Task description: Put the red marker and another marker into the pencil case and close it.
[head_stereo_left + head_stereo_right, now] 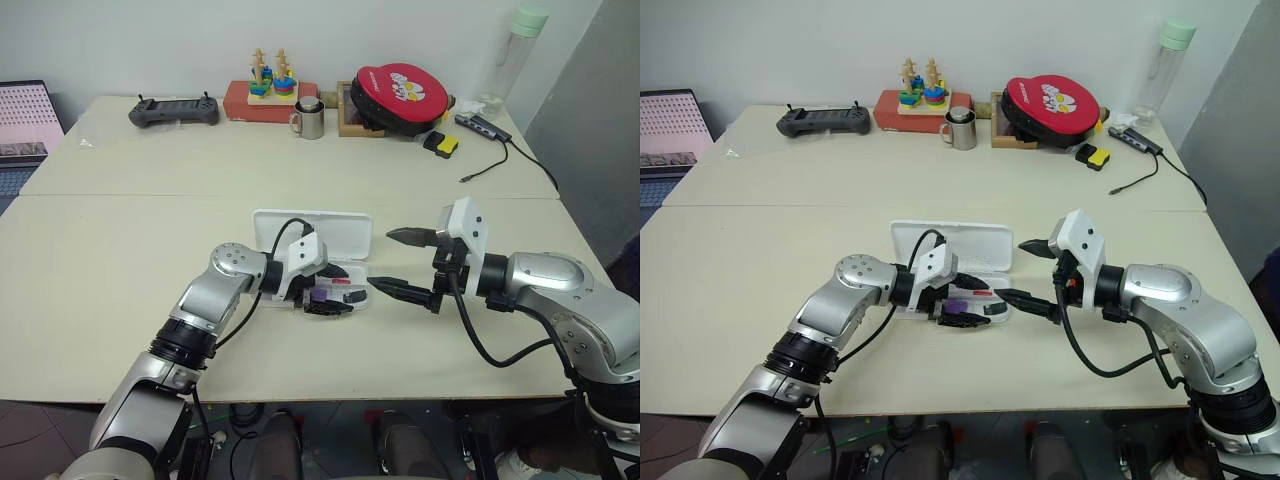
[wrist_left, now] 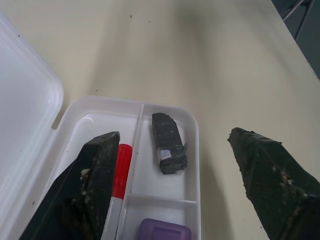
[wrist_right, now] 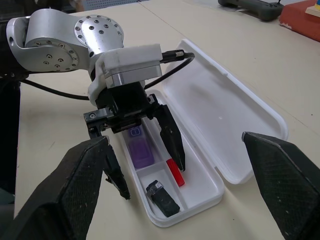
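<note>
On the table (image 1: pixel 120 260), both pincers gape; right wrist view reveals purple highlighter (image 3: pixel 139 148) inside case (image 3: pixel 220 185).

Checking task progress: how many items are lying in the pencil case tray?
3: the red marker in the long compartment, the purple highlighter beside it, and a small dark block in the end compartment. The left gripper may hide more.

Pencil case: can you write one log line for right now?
pencil case: lid open | red marker: inside | purple highlighter: inside | left claw: open over tray
</note>
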You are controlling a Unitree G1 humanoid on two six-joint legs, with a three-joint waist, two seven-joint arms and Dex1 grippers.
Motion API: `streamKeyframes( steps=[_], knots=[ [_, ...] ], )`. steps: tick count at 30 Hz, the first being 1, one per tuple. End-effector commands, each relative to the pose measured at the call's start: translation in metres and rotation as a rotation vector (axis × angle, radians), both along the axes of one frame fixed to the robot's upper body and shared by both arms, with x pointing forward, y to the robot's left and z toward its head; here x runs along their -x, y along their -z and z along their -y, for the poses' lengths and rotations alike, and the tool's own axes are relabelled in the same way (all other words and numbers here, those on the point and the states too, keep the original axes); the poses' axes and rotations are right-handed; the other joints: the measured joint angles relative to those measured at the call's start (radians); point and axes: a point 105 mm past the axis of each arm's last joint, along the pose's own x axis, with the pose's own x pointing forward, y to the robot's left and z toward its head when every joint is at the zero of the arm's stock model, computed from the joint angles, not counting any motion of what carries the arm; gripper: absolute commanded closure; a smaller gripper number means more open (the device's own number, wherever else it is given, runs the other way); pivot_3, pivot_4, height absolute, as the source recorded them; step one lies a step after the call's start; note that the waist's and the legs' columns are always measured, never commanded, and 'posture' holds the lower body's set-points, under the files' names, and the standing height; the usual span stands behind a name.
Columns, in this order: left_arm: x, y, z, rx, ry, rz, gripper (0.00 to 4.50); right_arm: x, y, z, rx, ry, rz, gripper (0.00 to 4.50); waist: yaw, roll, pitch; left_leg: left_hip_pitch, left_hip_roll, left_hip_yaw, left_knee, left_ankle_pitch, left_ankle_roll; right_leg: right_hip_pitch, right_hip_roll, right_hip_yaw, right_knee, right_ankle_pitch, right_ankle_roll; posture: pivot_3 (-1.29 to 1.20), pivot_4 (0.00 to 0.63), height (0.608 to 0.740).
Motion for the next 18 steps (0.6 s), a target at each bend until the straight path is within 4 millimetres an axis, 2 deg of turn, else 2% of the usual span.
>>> streamKeyframes(
  steps=[1,6,10,11,12,13,15,18],
  knots=[
    [0.002,-0.032,-0.001,0.103,-0.005,0.034,0.01,0.002,-0.024,-0.003,-0.044,-0.022,0.087,0.00,-0.001,0.000,0.000,0.000,0.000,0.000,0.000,0.000,0.000,0.000,0.000,0.000,0.000,0.000,0.000,0.00,0.150,0.740],
    [0.005,-0.057,-0.023,0.202,-0.130,0.029,0.01,-0.014,-0.050,-0.004,-0.098,-0.012,0.132,0.00,-0.007,0.000,0.000,0.000,0.000,0.000,0.000,0.000,0.000,0.000,0.000,0.000,0.000,0.000,0.000,0.00,0.150,0.740],
    [0.015,-0.078,-0.055,0.267,-0.266,0.047,0.01,-0.057,-0.060,-0.007,-0.085,0.082,0.131,0.00,-0.015,0.000,0.000,0.001,0.001,0.000,0.000,0.000,0.000,0.000,0.000,0.000,0.000,0.000,0.000,0.00,0.150,0.740],
    [0.017,-0.081,-0.060,0.279,-0.285,0.048,0.00,-0.063,-0.061,-0.008,-0.080,0.094,0.130,0.36,-0.017,0.000,0.000,0.001,0.001,0.000,0.000,0.000,0.000,0.000,0.000,0.000,0.001,0.001,-0.001,0.00,0.150,0.740],
    [0.018,-0.083,-0.062,0.285,-0.295,0.048,0.00,-0.067,-0.061,-0.009,-0.077,0.098,0.130,0.43,-0.016,0.000,0.000,0.001,0.001,0.000,0.000,0.000,0.000,0.000,0.000,0.000,0.001,0.001,-0.001,0.00,0.150,0.740],
    [0.019,-0.083,-0.062,0.287,-0.301,0.046,0.00,-0.069,-0.061,-0.009,-0.075,0.100,0.130,0.69,-0.010,0.000,0.000,0.001,0.001,0.000,0.000,0.000,0.000,0.000,0.000,0.000,0.001,0.001,-0.001,0.00,0.150,0.740],
    [0.022,-0.090,-0.083,0.330,-0.387,0.060,0.00,-0.094,-0.060,-0.018,-0.049,0.154,0.121,1.22,-0.004,0.000,0.000,0.001,0.001,-0.001,-0.001,0.000,0.000,0.000,0.000,-0.001,0.000,0.000,-0.002,0.00,0.150,0.740],
    [0.026,-0.095,-0.106,0.357,-0.468,0.070,0.00,-0.115,-0.059,-0.033,-0.015,0.184,0.119,1.88,-0.013,0.000,0.001,0.000,0.000,0.001,-0.001,0.000,0.000,-0.002,0.000,0.000,0.000,0.001,-0.003,0.00,0.150,0.740]
  ],
)
